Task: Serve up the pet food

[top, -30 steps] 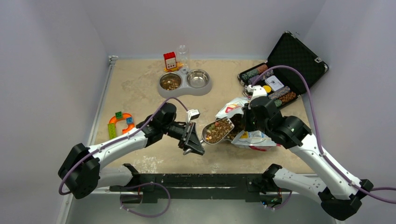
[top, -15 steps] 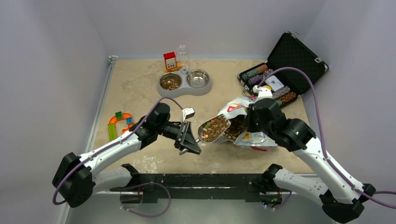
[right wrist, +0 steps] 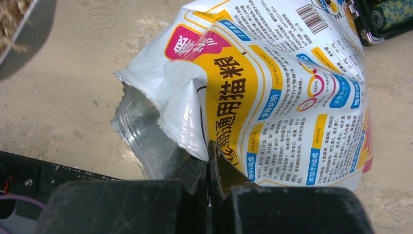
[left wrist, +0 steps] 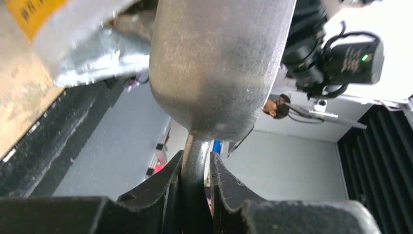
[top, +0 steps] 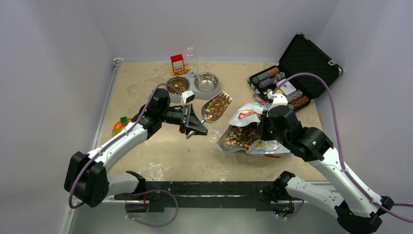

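Pellets of pet food (top: 217,106) lie in the scoop (left wrist: 219,68) near the bowls (top: 194,93); loose and light, they likely spill if tilted. Left gripper (left wrist: 196,163) clamps the scoop handle; right gripper (right wrist: 208,168) pinches the bag (right wrist: 272,97).

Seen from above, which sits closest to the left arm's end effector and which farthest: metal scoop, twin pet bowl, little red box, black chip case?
1. The metal scoop: gripped by the left end effector, on its right.
2. The twin pet bowl: just beyond.
3. The red box: behind the bowl, by the back wall.
4. The black chip case: far right corner.
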Motion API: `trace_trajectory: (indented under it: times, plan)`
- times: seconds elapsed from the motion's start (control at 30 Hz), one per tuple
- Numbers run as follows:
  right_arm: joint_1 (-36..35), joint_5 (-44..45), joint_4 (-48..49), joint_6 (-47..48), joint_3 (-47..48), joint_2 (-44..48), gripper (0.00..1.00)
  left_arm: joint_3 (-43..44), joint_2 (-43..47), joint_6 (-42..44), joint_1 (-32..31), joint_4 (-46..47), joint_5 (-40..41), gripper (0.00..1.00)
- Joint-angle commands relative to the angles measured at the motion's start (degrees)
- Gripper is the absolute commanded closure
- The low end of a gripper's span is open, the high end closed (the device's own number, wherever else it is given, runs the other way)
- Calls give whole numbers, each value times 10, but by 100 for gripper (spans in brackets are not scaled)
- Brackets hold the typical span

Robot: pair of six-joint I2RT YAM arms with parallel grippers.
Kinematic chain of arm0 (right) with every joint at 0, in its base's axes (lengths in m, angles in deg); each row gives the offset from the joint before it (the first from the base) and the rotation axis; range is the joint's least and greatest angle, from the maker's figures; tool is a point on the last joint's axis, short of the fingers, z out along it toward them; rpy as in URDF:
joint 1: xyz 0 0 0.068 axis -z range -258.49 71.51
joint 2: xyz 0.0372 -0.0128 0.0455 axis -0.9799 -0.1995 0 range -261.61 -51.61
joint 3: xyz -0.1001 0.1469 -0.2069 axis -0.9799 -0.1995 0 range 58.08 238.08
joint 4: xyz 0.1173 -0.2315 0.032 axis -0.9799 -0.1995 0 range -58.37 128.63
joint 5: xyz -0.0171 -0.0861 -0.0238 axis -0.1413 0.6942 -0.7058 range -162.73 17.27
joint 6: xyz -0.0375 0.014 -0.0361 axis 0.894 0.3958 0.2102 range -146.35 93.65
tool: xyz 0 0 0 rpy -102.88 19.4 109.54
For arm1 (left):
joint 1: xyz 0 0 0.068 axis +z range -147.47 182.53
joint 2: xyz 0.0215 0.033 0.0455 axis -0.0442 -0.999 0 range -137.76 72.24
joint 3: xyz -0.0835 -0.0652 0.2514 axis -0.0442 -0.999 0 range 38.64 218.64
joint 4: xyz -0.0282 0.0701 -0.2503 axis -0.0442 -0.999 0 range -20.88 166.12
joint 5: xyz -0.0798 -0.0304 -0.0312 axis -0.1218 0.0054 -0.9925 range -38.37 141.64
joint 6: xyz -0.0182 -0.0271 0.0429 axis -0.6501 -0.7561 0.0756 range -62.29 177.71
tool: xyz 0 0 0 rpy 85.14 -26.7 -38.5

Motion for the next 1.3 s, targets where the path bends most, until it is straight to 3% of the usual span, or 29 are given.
trace_trajectory:
  times: [0.0, 0.13, 0.63, 1.27]
  plan:
    - [2, 18, 11, -4, 16, 9, 100, 77, -52, -31, 34, 51, -24, 100]
    - [3, 9, 10, -3, 32, -6, 100, 129, -119, -55, 63, 55, -17, 100]
    - [2, -12, 21, -10, 62, -51, 100, 349, -364, -51, 138, -100, 50, 100]
    - [3, 8, 40, 11, 71, -85, 100, 479, -493, -139, 147, -229, 99, 100]
